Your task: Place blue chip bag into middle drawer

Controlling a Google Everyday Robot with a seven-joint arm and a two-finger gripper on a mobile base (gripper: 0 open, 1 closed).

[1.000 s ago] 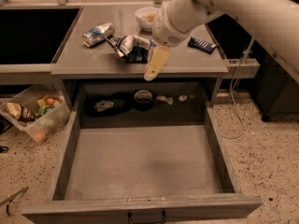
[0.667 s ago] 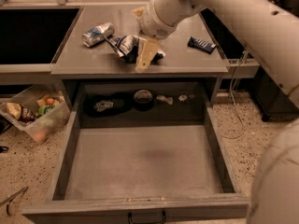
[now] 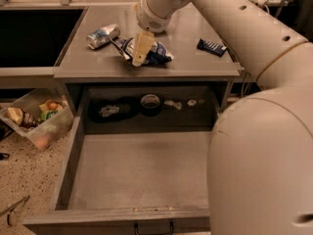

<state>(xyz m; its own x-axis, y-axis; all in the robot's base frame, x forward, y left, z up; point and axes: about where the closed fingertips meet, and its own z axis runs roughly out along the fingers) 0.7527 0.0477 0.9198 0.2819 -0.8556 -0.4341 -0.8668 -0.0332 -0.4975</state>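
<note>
The blue chip bag (image 3: 157, 53), wrinkly dark blue foil with white patches, lies on the grey counter top (image 3: 195, 65) near its front edge. My gripper (image 3: 135, 57) hangs from the white arm and points down at the bag's left end, still well above it. The middle drawer (image 3: 142, 173) is pulled wide open below the counter, with a flat grey floor and a small dark handle (image 3: 152, 227) on its front. The arm's large white body fills the right side and hides the drawer's right wall.
A silver-blue drink can (image 3: 103, 35) lies left of the bag. A flat dark-blue bar wrapper (image 3: 212, 46) lies to its right. Small dark items (image 3: 111, 110) and a round object (image 3: 150, 103) sit in the recess behind the drawer. A clear bin of food (image 3: 35, 120) stands on the floor at left.
My gripper has moved left along the counter to above the bag's left end. The arm's body has swung into the right of the view. The bag and drawer have not moved.
</note>
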